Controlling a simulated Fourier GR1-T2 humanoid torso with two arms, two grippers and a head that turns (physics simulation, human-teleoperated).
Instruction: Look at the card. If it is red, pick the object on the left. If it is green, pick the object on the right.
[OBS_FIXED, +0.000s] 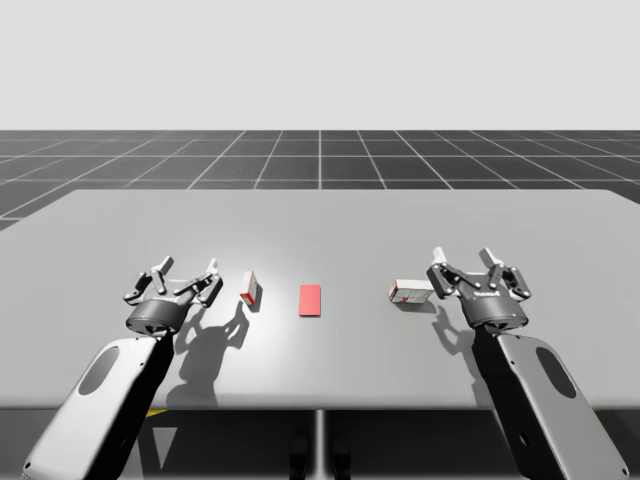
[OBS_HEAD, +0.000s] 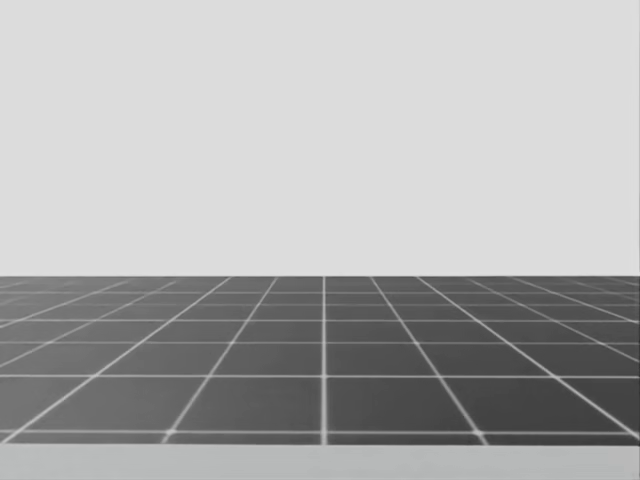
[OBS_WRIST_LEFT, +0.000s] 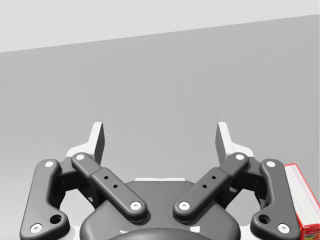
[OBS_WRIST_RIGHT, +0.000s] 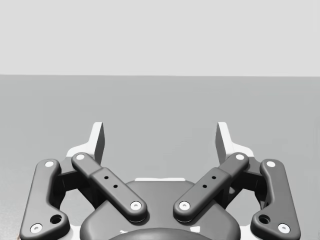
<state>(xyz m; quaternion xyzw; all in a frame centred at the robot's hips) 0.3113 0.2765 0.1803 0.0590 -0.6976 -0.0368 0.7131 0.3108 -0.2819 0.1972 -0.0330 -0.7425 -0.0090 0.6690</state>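
Observation:
A red card (OBS_FIXED: 310, 299) lies flat at the middle of the grey table (OBS_FIXED: 320, 215). Left of it stands a small red and white box (OBS_FIXED: 251, 288); a white and red box (OBS_FIXED: 411, 292) lies to the card's right. My left gripper (OBS_FIXED: 186, 277) hovers open just left of the left box, nothing between its fingers. In the left wrist view my left gripper (OBS_WRIST_LEFT: 160, 141) is open, with the red and white box (OBS_WRIST_LEFT: 302, 197) beside its outer linkage. My right gripper (OBS_FIXED: 466, 262) is open just right of the right box. The right wrist view shows my right gripper (OBS_WRIST_RIGHT: 160, 141) open over bare table.
The table's far half is bare grey surface. A dark gridded floor (OBS_HEAD: 320, 360) lies beyond the table in the head view.

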